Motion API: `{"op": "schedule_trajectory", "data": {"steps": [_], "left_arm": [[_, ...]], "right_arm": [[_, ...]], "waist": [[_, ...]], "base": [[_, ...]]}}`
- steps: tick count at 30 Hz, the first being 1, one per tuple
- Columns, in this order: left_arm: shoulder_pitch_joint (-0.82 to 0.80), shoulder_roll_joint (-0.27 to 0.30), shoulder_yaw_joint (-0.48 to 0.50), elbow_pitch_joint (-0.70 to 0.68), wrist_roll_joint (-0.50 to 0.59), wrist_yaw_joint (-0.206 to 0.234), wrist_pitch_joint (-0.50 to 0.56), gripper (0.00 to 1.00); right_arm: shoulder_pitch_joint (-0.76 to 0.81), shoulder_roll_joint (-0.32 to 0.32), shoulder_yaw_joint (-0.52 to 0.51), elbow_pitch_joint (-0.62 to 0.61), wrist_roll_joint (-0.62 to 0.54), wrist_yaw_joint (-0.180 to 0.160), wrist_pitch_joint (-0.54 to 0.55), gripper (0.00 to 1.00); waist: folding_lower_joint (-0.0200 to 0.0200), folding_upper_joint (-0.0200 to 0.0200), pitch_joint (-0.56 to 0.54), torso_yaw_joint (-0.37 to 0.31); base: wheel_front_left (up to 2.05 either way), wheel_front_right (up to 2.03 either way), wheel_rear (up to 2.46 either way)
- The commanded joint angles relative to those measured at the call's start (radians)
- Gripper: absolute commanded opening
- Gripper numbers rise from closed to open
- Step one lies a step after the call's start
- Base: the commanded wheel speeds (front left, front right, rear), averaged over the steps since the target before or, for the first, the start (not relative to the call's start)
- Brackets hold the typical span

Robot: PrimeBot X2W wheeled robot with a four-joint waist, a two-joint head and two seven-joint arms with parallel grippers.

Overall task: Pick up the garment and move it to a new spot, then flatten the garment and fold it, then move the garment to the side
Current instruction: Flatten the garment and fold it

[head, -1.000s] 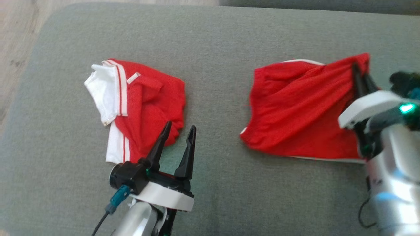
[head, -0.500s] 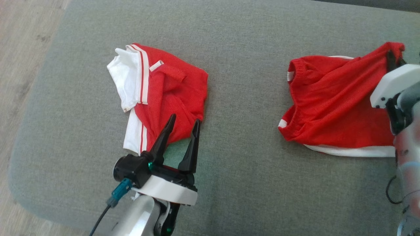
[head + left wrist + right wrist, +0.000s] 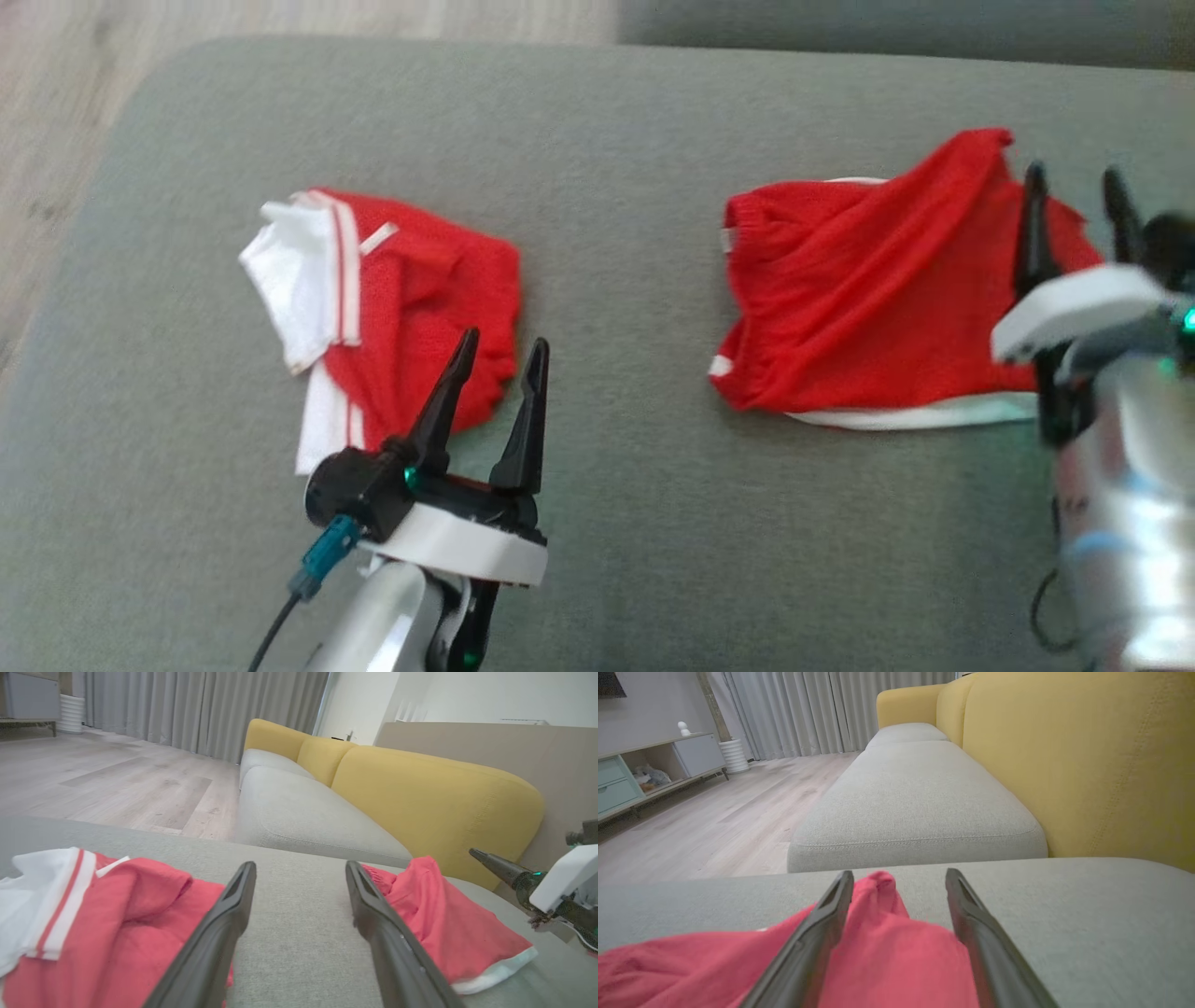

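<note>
Across the grey-green cushion (image 3: 616,121), which carries everything, two red pieces lie well apart, presumably so that each can be worked without dragging the other. Red shorts (image 3: 868,289), the wider heap, sit on the robot's right with their white band along the near edge; one far corner stands up in a small peak. The garment (image 3: 420,299) lies crumpled on the robot's left, a white sleeve with red-and-white trim turned out at its left side and its lettering folded out of sight.

The right gripper (image 3: 1074,173) hangs over the right end of the shorts with its fingers spread. In its wrist view, red cloth lies between and below them, and nothing is pinched. The left gripper (image 3: 502,343) sits at the garment's near right corner with its fingers spread wide, one tip over the edge of the red cloth and the other over bare cushion. That stance reads as a hover, not yet set for a pinch. The garment looks not yet lifted and not yet flattened.
</note>
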Motion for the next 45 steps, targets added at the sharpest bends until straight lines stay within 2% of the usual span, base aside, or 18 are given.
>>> {"op": "schedule_trajectory", "data": {"steps": [1,5,11,16,22,27,33,37,45], "left_arm": [[-0.007,0.001,0.038,-0.031,0.009,0.001,-0.01,1.0],[0.01,0.001,0.048,-0.026,0.013,-0.003,-0.01,1.0],[0.022,0.001,0.062,-0.009,0.019,-0.01,-0.01,1.0],[0.024,0.001,0.073,0.013,0.024,-0.017,-0.01,1.0],[-0.017,0.026,0.066,0.074,0.082,-0.034,-0.01,1.0],[-0.118,0.125,-0.072,0.192,0.211,-0.045,0.006,1.0],[-0.25,0.195,-0.238,0.309,0.273,-0.048,0.02,1.0],[-0.324,0.207,-0.289,0.358,0.272,-0.048,0.007,1.0],[-0.392,0.204,-0.311,0.388,0.264,-0.048,-0.008,1.0]], "right_arm": [[0.012,0.013,0.03,-0.045,0.01,0.004,-0.014,1.0],[0.143,0.04,0.083,-0.168,0.046,0.004,-0.027,1.0],[0.359,0.066,0.108,-0.366,0.091,0.004,-0.031,1.0],[0.473,0.072,0.132,-0.459,0.149,0.004,-0.032,1.0],[0.475,0.072,0.166,-0.516,0.193,0.004,-0.033,1.0],[0.464,0.072,0.165,-0.534,0.211,0.004,-0.033,1.0],[0.45,0.072,0.194,-0.536,0.235,0.004,-0.033,1.0],[0.44,0.072,0.192,-0.535,0.243,0.004,-0.033,1.0],[0.429,0.072,0.187,-0.529,0.255,0.004,-0.033,1.0]], "waist": [[0.0001,0.0,-0.038,-0.047],[0.0001,0.0,-0.064,-0.102],[0.0001,0.0,-0.081,-0.169],[0.0001,0.0,-0.072,-0.216],[0.0001,0.0,-0.03,-0.262],[0.0001,0.0,0.016,-0.282],[0.0001,0.0,0.062,-0.308],[0.0001,0.0,0.083,-0.325],[0.0001,0.0,0.105,-0.345]], "base": [[0.0,0.0,0.0],[0.0,0.0,0.0],[0.0,0.0,0.0],[0.0,0.0,0.0],[0.0,0.0,0.0],[0.0,0.0,0.0],[0.0,0.0,0.0],[0.0,0.0,0.0],[0.0,0.0,0.0]]}}
